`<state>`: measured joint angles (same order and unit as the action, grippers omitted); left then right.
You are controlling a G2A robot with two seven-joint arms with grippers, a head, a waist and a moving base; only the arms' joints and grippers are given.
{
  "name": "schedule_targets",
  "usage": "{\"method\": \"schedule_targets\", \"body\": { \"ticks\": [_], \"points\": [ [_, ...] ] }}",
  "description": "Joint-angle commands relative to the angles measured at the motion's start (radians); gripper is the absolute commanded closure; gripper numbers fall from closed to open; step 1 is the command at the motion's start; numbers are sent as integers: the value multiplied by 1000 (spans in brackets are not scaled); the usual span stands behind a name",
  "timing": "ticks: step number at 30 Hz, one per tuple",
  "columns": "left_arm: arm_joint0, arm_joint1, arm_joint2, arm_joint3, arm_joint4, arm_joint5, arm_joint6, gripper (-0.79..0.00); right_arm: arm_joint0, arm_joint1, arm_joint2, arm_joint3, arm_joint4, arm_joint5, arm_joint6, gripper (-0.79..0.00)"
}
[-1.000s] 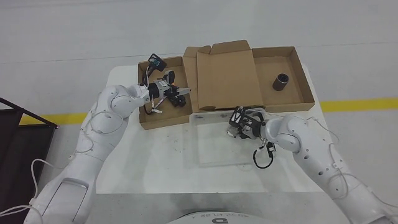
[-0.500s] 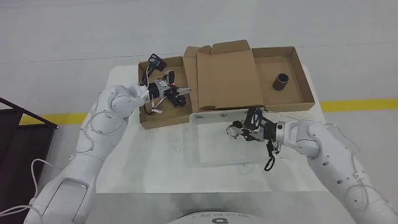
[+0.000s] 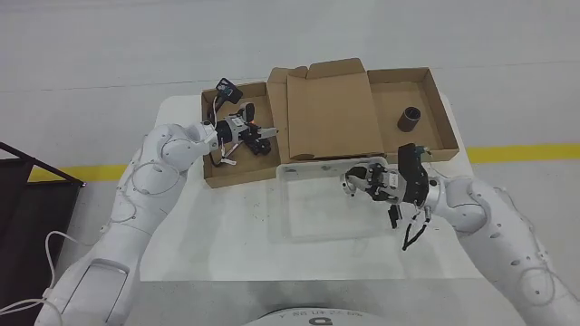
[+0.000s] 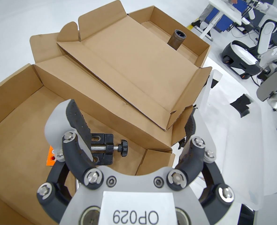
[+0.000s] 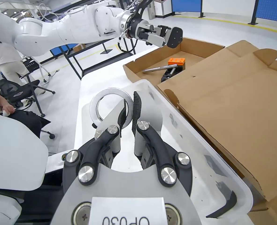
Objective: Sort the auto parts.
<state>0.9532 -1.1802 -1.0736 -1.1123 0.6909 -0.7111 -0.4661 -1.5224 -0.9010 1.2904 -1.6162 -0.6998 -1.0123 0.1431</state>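
My right gripper [image 5: 129,105] is shut on the rim of a silver metal ring [image 5: 110,108], held well above the clear plastic tray [image 5: 199,155]. In the top view the ring [image 3: 354,179] hangs over the tray's far right part, near the cardboard boxes. My left gripper [image 4: 132,122] is open and holds nothing, hovering over the left cardboard box [image 3: 213,167]. Under it lie a black clamp [image 4: 105,147] and an orange block [image 4: 50,156]. A metal rod [image 5: 159,68] lies beside them. A dark cylindrical sleeve [image 3: 410,118] stands in the right box.
A folded cardboard lid [image 3: 331,113] lies between the two box compartments. Black rubber scraps [image 5: 223,206] lie in the clear tray. The white table's edge [image 3: 181,235] runs along the left, with bare tabletop in front of the tray.
My right arm has lifted the ring higher above the tray, and its wrist has turned. The left arm has stayed where it was.
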Motion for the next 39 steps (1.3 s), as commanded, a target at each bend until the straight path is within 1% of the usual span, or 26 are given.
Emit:
{"method": "schedule_targets", "body": {
  "ticks": [1, 5, 6, 8, 12, 15, 18, 20, 23, 25, 27, 32, 38, 39],
  "points": [
    [0, 0, 0, 0, 0, 0, 0, -785, 0, 0, 1, 0, -1, 0, -1, 0],
    [0, 0, 0, 0, 0, 0, 0, -785, 0, 0, 1, 0, -1, 0, -1, 0],
    [0, 0, 0, 0, 0, 0, 0, -785, -1, -1, -3, -3, -9, 15, 4, 0],
    [0, 0, 0, 0, 0, 0, 0, -785, 1, -5, -6, -2, -5, 67, -9, 0],
    [0, 0, 0, 0, 0, 0, 0, -785, 38, -7, 33, 58, 103, 167, -12, 0],
    [0, 0, 0, 0, 0, 0, 0, -785, 64, -9, 76, 94, 130, 316, -29, 0],
    [0, 0, 0, 0, 0, 0, 0, -785, 87, -17, 98, 118, 42, 548, -85, 0],
    [0, 0, 0, 0, 0, 0, 0, -785, 99, -24, 89, 138, 39, 617, -103, 0],
    [0, 0, 0, 0, 0, 0, 0, -785, 127, -34, 68, 177, -63, 785, -124, 0],
    [0, 0, 0, 0, 0, 0, 0, -785, 149, -42, 46, 201, -92, 850, -116, 0],
    [0, 0, 0, 0, 0, 0, 0, -785, 170, -49, 29, 224, -100, 884, -107, 0],
    [0, 0, 0, 0, 0, 0, 0, -785, 205, -61, 0, 261, -141, 932, -90, 0],
    [0, 0, 0, 0, 0, 0, 0, -785, 221, -73, -18, 266, -161, 939, -89, 0],
    [0, 0, 0, 0, 0, 0, 0, -785, 221, -75, -20, 266, -165, 940, -90, -18]
  ]
}}
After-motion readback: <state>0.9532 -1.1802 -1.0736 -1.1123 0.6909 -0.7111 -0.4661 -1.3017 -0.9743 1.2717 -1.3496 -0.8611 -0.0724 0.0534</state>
